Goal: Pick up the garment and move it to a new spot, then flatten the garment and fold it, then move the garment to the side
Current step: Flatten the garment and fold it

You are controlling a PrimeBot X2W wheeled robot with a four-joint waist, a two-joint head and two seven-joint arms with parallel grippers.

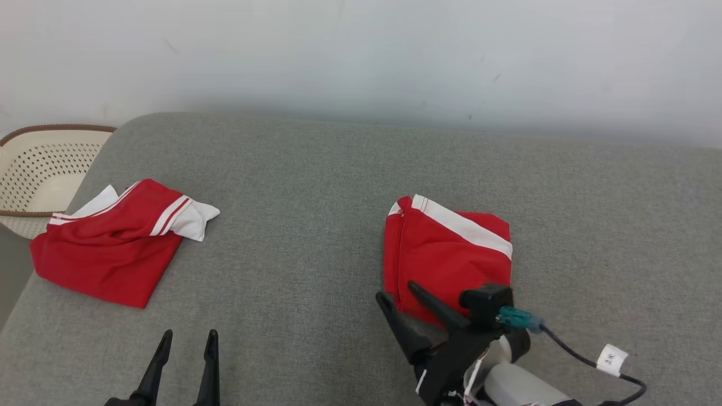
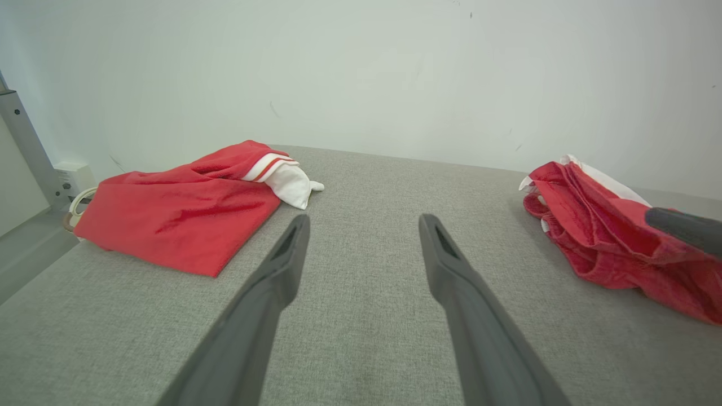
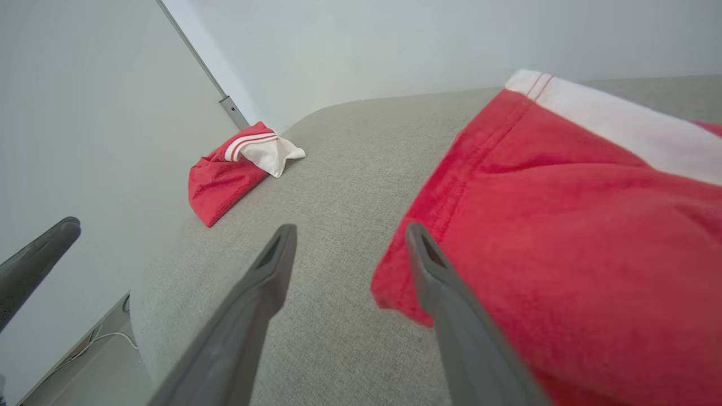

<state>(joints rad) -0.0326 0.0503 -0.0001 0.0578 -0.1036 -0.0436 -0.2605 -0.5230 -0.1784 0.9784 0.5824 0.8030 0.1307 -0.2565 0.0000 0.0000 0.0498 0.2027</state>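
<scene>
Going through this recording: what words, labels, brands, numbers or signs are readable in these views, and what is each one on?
"3K" (uncertain): two dark characters on the white tag on the black cable, lower right of the head view. They are turned sideways and too small to read for sure.
No print or brand is visible on the folded garment, the other garment or the basket.

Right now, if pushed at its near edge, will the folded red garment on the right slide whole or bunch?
Probably bunches: the folded garment shows loose, creased layers. The woven gray surface likely grips it. Thin cloth, probably light.
</scene>
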